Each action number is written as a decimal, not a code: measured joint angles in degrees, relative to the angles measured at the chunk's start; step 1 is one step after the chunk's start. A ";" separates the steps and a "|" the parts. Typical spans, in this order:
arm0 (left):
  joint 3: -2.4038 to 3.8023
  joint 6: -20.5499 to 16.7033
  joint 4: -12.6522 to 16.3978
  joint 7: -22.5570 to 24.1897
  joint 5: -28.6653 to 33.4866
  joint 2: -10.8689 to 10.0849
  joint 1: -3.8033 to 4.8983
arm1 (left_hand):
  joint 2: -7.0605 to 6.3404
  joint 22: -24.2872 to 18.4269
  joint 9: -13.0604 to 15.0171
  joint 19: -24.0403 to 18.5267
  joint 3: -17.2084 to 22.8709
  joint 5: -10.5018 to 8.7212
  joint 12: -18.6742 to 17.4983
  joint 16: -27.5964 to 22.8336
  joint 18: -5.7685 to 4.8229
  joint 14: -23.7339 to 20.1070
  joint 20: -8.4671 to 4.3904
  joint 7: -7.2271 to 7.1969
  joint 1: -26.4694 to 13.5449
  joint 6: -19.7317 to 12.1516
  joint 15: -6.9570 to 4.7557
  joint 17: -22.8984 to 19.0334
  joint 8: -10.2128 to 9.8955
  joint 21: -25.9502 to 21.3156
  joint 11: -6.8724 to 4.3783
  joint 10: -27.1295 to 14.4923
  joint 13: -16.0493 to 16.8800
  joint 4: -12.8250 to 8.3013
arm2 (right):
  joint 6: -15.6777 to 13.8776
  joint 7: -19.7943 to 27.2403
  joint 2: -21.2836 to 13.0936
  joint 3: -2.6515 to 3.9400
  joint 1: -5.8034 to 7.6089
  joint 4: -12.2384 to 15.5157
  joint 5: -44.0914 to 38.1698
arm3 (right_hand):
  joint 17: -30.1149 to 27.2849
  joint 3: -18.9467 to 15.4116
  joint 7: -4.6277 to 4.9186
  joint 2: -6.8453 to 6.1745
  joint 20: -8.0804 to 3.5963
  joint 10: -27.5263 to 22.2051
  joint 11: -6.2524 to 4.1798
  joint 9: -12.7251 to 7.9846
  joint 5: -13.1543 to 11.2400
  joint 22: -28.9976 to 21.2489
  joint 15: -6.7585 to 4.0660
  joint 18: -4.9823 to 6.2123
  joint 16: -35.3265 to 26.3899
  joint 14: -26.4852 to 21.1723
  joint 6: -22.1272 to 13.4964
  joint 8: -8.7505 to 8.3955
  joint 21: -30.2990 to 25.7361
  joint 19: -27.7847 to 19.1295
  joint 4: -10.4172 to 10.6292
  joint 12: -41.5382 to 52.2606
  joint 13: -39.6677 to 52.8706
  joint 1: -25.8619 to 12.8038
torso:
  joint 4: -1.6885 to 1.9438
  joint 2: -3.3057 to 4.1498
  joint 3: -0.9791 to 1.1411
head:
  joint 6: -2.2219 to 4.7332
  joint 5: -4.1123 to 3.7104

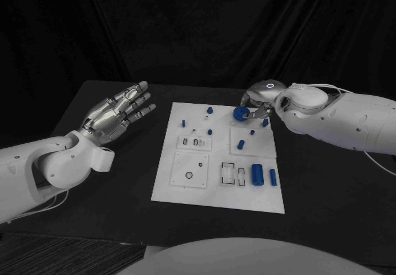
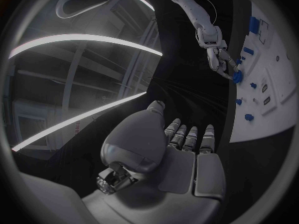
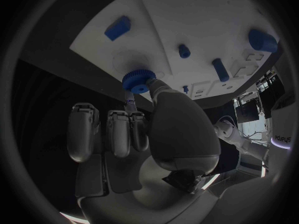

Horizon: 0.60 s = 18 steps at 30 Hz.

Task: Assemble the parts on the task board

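Observation:
The white task board point(image 1: 216, 189) lies in the middle of the black table. My right hand point(image 1: 257, 103) hovers over the board's far right corner and pinches a blue gear point(image 1: 241, 113) between thumb and a finger; the gear point(image 3: 138, 79) has a toothed rim and a centre hole, and it is also seen from the left wrist point(image 2: 236, 76). My left hand point(image 1: 115, 113) hangs open over the table to the left of the board, fingers spread, holding nothing. Blue pegs point(image 1: 242, 144) stand on the board, and two blue cylinders point(image 1: 257, 173) lie near its right edge.
Small blue parts point(image 1: 209, 110) stand along the board's far edge. One raised white square plate point(image 1: 191, 168) and rectangular slots point(image 1: 227, 172) occupy the board's near half. Bare black table point(image 1: 330, 189) surrounds the board.

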 measured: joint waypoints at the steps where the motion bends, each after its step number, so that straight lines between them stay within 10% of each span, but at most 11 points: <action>1: 0.00 0.02 -0.04 -0.03 0.00 0.03 0.00 | 0.00 0.00 0.00 0.00 0.00 0.00 0.00 0.00 0.00 0.00 0.00 0.00 0.00 0.00 0.00 -0.06 0.00 0.00 0.00 0.00 0.00 0.00 | -0.20 0.01 0.08 0.02 0.29 0.25 0.40 | 0.00 0.00 0.06 0.00 0.00 0.00 0.00 0.00 0.00 0.00 0.00 0.00 0.00 0.00 0.18 0.00 0.00 0.00 0.00 0.00 0.00 0.00 | 0.00 0.00 0.00 | 0.00 0.00; 18: 0.00 0.32 -0.51 -0.63 0.00 0.73 -0.09 | 0.15 0.00 0.00 0.01 0.00 0.01 0.00 0.43 0.00 0.00 0.01 0.00 0.15 0.00 0.00 -0.06 0.00 0.00 0.00 0.00 0.00 0.00 | 1.25 0.42 5.47 0.01 1.33 0.72 5.26 | 0.00 0.32 0.35 -0.27 0.01 0.01 0.02 0.36 -0.06 0.00 0.01 0.00 0.00 0.00 0.47 0.00 -0.01 0.01 -0.32 0.00 0.00 0.28 | 0.12 0.01 -0.03 | 0.00 -0.46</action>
